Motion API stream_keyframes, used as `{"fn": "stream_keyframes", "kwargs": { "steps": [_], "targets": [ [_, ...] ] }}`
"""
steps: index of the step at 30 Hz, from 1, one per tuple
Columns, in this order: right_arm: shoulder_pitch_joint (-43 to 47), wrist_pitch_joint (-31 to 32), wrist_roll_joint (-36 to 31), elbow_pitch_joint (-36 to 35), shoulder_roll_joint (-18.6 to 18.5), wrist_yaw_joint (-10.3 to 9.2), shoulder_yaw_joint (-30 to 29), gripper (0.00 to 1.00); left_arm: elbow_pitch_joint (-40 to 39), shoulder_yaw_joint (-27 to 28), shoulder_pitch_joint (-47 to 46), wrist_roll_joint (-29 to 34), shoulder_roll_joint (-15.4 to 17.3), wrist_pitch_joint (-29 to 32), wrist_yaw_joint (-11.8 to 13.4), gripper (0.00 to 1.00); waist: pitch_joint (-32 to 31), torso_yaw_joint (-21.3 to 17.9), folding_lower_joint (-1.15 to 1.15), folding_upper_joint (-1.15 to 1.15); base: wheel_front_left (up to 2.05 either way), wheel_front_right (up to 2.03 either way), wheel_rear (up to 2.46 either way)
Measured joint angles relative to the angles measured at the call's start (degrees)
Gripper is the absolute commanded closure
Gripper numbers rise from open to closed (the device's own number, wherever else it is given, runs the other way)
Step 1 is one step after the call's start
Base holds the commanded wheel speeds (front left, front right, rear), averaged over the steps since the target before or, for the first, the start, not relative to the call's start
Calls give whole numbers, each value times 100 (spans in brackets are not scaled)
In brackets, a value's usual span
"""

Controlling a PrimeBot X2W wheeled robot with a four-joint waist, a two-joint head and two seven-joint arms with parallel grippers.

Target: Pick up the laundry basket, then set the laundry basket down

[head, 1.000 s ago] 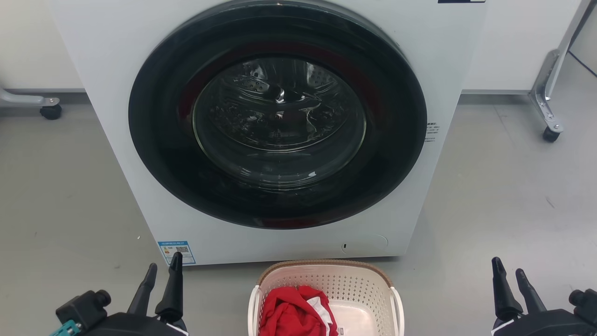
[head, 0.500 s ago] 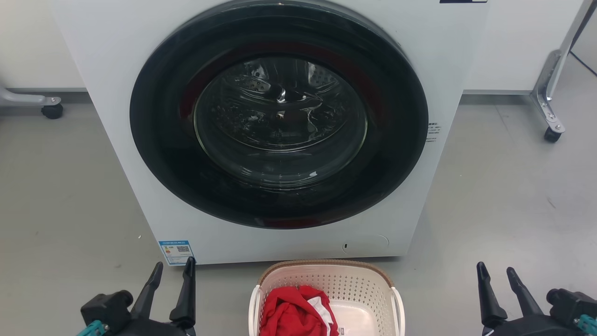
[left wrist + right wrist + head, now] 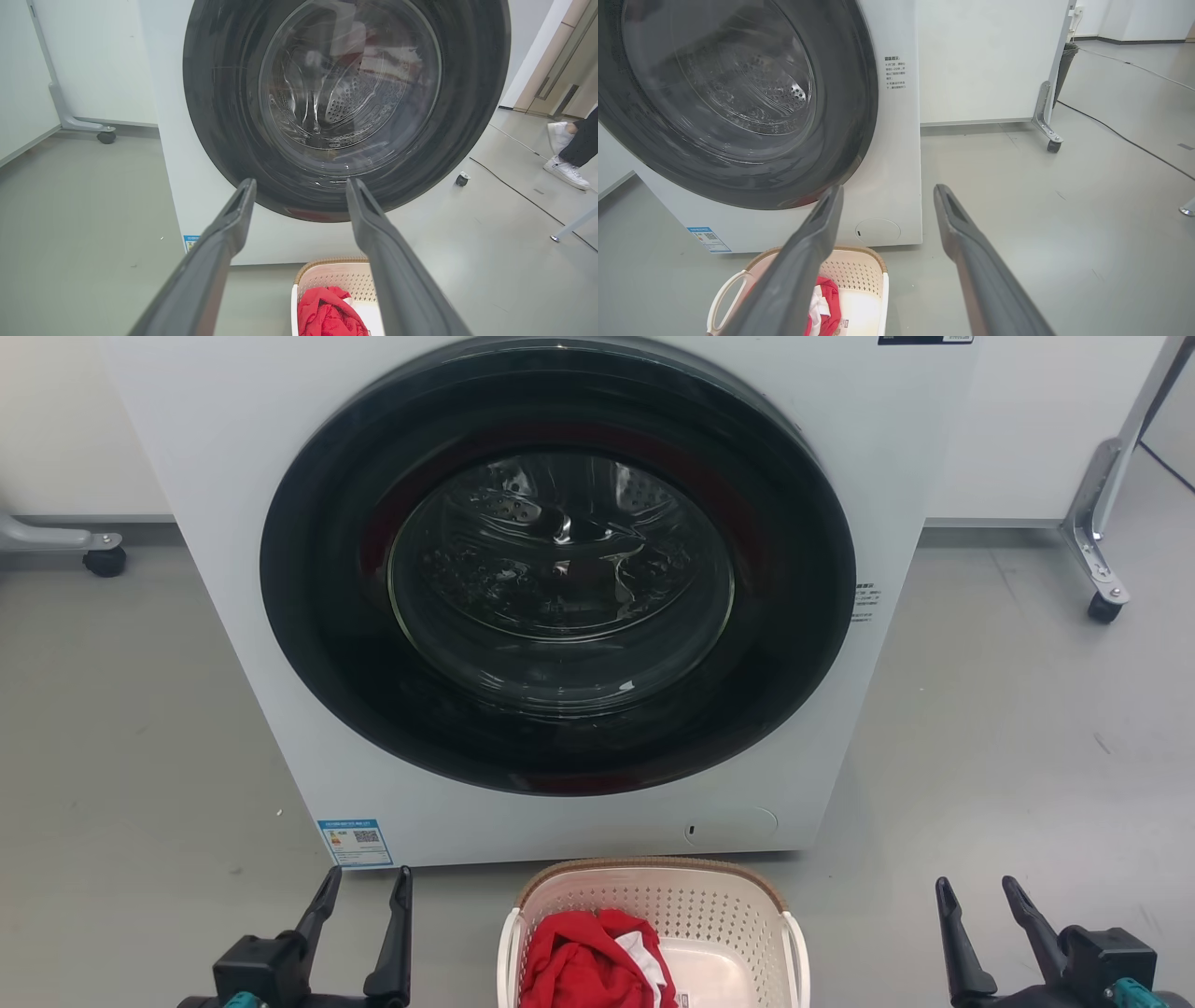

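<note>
The laundry basket (image 3: 711, 907) sits on the floor (image 3: 1013, 709) near the washing machine (image 3: 233, 476); left gripper (image 3: 367, 881) and right gripper (image 3: 977, 889) flank it, jaws released.

— What's the room like from your seat?
— I see a white washing machine (image 3: 215, 476), round door shut, on a glossy grey floor (image 3: 121, 709) before a white wall (image 3: 1027, 420).
— Anything else?
— A metal leg on a caster (image 3: 1103, 583) at the right, with a black cable (image 3: 1125, 135) nearby.
</note>
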Motion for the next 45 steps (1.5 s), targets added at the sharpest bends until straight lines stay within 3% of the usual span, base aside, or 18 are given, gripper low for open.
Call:
{"fn": "stream_keyframes", "kwargs": {
  "steps": [8,45],
  "targets": [
    [-9,-107,-425,102,-67,-94,46,0,143,-70,-30,426,22,-103,102,0,-22,-7,0,0,0,0,0],
    [21,-108,-433,341,12,-93,-119,0,526,-75,-49,434,-57,-103,141,0,-71,31,0,0,0,0,0]
  ]
}}
